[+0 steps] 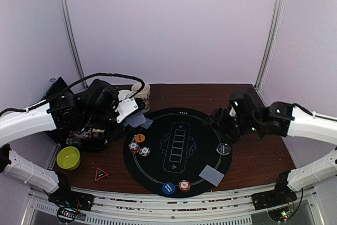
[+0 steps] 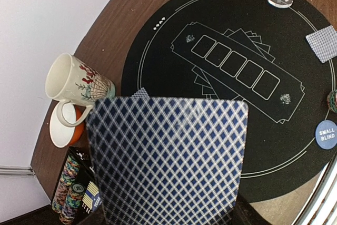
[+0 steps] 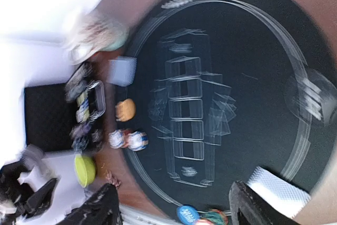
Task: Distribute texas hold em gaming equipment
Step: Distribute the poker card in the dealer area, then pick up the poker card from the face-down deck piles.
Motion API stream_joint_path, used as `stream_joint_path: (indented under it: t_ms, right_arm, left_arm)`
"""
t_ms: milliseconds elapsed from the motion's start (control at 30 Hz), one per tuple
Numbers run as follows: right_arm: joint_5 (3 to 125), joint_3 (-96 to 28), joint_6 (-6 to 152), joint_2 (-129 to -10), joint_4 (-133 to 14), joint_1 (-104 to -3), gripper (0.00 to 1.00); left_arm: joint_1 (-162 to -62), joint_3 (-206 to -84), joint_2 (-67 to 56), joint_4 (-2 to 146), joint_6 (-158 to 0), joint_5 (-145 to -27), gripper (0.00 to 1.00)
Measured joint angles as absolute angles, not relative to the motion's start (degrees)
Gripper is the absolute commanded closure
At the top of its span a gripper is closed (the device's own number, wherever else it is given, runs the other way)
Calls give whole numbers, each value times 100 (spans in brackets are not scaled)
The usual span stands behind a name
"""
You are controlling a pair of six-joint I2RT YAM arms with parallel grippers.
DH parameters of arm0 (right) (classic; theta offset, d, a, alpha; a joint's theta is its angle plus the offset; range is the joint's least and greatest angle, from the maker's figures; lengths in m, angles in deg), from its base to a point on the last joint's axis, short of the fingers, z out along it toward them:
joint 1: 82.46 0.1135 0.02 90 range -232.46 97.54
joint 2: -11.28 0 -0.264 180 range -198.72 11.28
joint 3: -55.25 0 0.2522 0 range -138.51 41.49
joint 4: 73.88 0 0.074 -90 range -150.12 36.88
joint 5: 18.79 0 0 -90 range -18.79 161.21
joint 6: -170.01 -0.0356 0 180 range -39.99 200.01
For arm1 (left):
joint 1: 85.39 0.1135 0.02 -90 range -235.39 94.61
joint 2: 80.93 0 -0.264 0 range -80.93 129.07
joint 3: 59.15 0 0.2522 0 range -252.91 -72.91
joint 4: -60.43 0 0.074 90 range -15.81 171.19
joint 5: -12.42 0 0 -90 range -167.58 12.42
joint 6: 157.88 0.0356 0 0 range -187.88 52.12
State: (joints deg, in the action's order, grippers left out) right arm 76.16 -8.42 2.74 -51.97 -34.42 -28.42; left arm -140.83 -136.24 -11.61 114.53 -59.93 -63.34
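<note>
Brown wood table (image 1: 263, 162) carries a round black mat (image 1: 158, 175), felt-like to our eye, printed with thin white lines. Nearest us, on the mat's rim, sit a blue disc (image 1: 168, 188) and a striped chip stack (image 1: 184, 185), with a flat card (image 1: 211, 175) lying face down just to their right. We judge that card light, thin, bendy and slick. Flush on the mat, it offers only an edge to pinch or slide. The chips look stiff and ridged, so we would clamp low across the stack's width to keep it from toppling. Further in, a clear disc (image 1: 224, 148) rests at the right rim. It seems hard and glossy, likely slippery, and best gripped across its edge. The right gripper (image 3: 176, 198) hangs above it, fingers spread wide with nothing between them. On the left lie an orange disc (image 1: 139, 138) and twin stacks (image 1: 135, 147). Beyond these, the left gripper (image 1: 129, 110) pinches a held card (image 2: 168, 156) by one end, its blue diamond-lattice back upward over the mat's far-left rim. Off the mat stand a green bowl (image 1: 68, 157) and the black case (image 1: 87, 138), and farthest back a white mug (image 1: 141, 94).
</note>
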Motion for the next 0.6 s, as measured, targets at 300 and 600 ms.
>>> stream_joint_path:
  t_ms: [300,600]
  right_arm:
    - [4565,-4086,4162,-7846,-4819,-3209,24]
    - [3424,-4473,4927,-9026,-5187,-3109,25]
  left_arm:
    - [-14083,-13624,-1266,11431,-5912,-6618,42]
    - [-14083,-13624,-1185,11355,-5890,-6651,42]
